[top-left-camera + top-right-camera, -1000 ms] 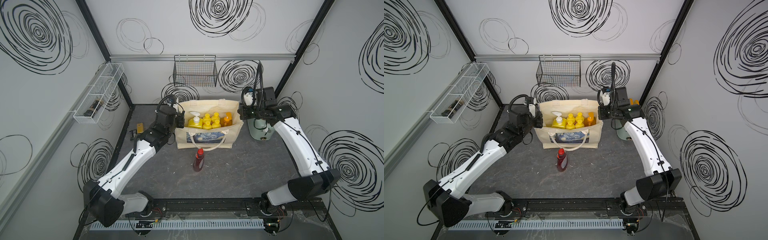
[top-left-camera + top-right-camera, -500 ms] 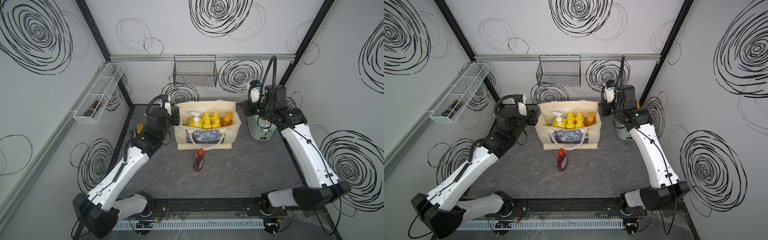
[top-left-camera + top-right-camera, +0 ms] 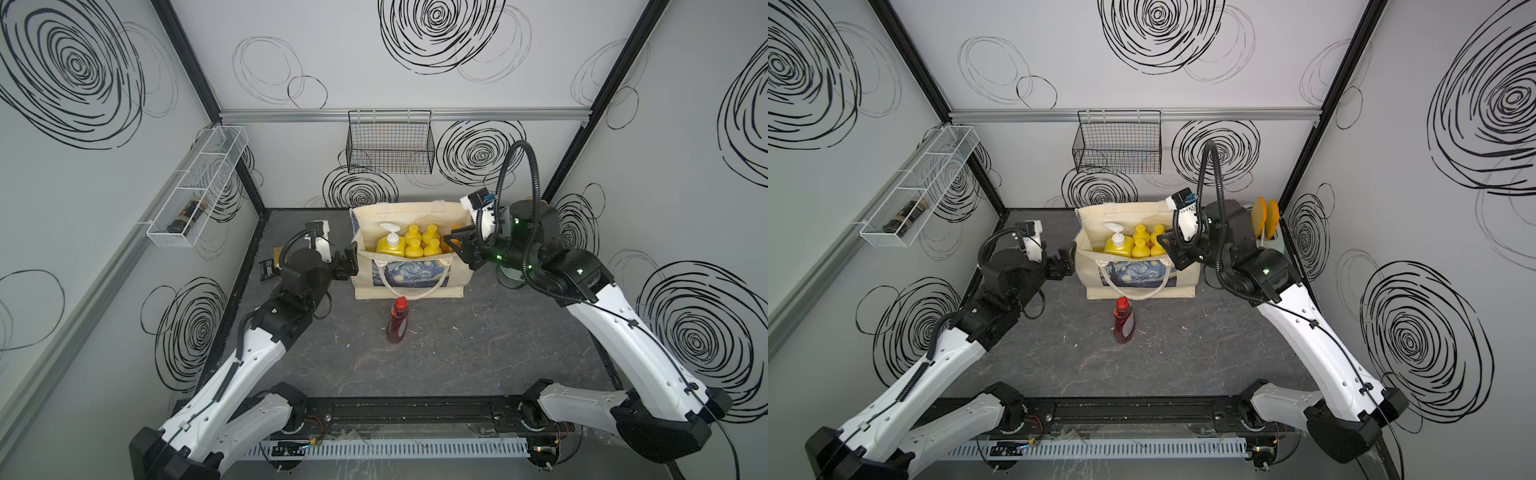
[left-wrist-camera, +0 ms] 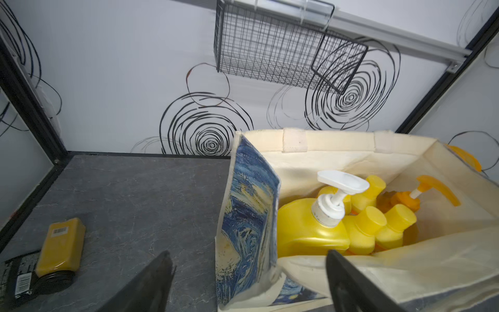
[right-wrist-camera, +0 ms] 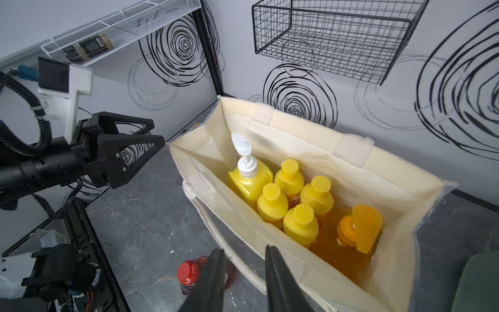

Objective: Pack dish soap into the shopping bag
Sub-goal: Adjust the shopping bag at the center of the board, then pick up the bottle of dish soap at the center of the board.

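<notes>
Dish soap is found in two places. Six bottles are stood inside the shopping bag [image 3: 453,282]: a yellow pump bottle [image 3: 390,247] at the left end, four capped yellow bottles [image 5: 290,175] in a two-by-two block beside it, and an amber pump bottle [image 5: 356,232] at the right end. The seventh, a dark-red bottle [image 3: 397,324] with a red cap, is left outside on the table [image 3: 478,353], just in front of the bag's front wall and below the hanging strap handle. The bag is set upright at the back middle of the table, its mouth open and its starry picture facing forward.

The left gripper [image 3: 353,264] is held just beside the bag's left end at rim height. Its jaws are spread wide and nothing is gripped. The right gripper [image 5: 245,251] is held over the bag's right front corner. Its jaws are parted by a narrow gap, and nothing is seen clamped between them.

Yellow-and-black packets [image 4: 59,243] are noted on the table near the left wall. A black wire basket [image 3: 390,145] is hung on the back wall above the bag. A white wire shelf [image 3: 199,183] holding a dark jar [image 3: 187,214] is fixed to the left wall.
</notes>
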### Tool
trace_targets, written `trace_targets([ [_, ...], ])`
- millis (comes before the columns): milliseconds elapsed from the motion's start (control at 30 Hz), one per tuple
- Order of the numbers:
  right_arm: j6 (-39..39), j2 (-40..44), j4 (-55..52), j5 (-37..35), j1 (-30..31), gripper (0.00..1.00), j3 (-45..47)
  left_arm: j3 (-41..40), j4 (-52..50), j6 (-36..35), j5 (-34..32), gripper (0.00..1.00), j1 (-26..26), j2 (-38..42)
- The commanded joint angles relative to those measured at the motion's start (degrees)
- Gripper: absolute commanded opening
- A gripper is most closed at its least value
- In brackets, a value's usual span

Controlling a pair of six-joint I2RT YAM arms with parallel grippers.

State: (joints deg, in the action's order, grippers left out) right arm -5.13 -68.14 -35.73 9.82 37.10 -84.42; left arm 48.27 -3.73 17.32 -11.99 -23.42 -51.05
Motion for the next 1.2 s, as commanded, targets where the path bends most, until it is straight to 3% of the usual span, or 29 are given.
trace_targets([
  [0,-1.0,1.2,5.7,-2.9,4.3,0.33,4.4,-4.7,8.2,1.0,0.3,0.96,0.9,4.7],
  [167,-0.2,1.3,11.3,-9.9,13.6,0.36,9.4,-12.5,20.4,-1.6,4.5,0.96,0.9,10.9],
  [400,0.2,1.1,18.8,-17.1,22.1,0.44,16.9,-16.6,25.9,-8.0,5.7,0.96,1.0,13.5],
  [567,-0.9,2.6,23.1,-20.1,24.2,0.53,23.6,-18.7,27.7,-6.8,5.2,0.96,1.1,14.8],
  [767,-1.7,4.2,23.9,-22.4,24.2,0.7,24.8,-18.0,26.4,-7.0,6.1,0.96,1.4,13.6],
  [1167,-2.3,6.6,28.0,-26.5,24.2,0.82,28.6,-16.9,24.4,-6.5,6.3,0.96,2.3,11.4],
])
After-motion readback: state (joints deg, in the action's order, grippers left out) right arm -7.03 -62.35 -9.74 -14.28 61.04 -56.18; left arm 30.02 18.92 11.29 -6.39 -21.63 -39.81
